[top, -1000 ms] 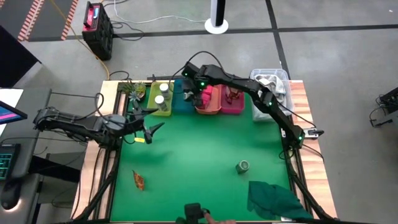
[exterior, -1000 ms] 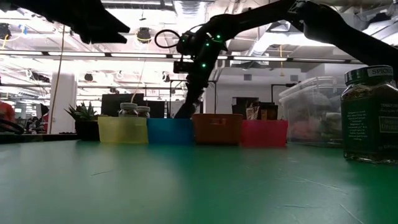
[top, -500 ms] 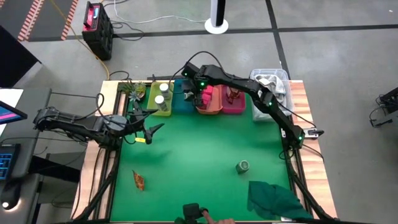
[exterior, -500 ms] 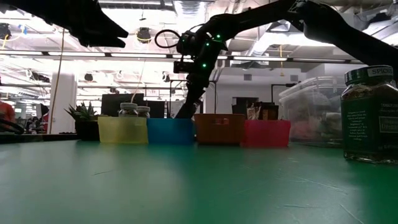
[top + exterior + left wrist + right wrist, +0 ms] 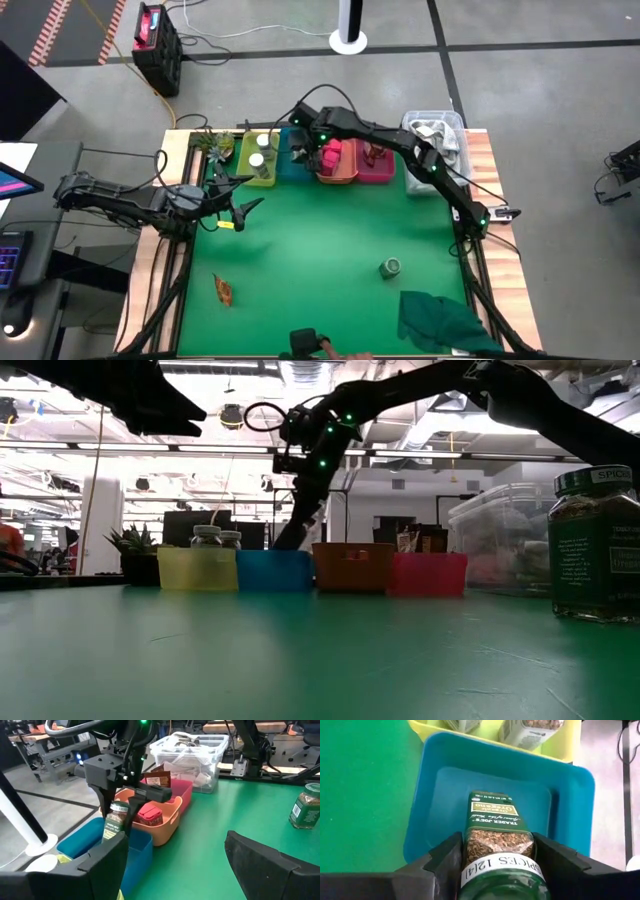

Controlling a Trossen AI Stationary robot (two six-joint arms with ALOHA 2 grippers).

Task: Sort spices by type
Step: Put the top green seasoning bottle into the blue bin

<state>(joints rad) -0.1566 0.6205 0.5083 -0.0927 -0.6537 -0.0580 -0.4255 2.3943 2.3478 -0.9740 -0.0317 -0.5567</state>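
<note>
Five containers line the table's far edge: clear tub [image 5: 436, 135] with grey silvery packets; pink bin [image 5: 374, 160] with brown-orange pieces; orange bin [image 5: 162, 822] with a pink-red cube packet [image 5: 149, 813]; blue bin [image 5: 500, 810], bare inside; yellow bin [image 5: 258, 158] with two white-capped jars [image 5: 259, 152]. Right gripper [image 5: 495, 862], poised over the blue bin, is clamped on a green jar [image 5: 496, 842]; left gripper [image 5: 245, 205], fingers spread and holding nothing, hangs over the table's left side. Loose on the cloth: another green jar [image 5: 390, 267] and a brown-orange piece [image 5: 223, 290].
</note>
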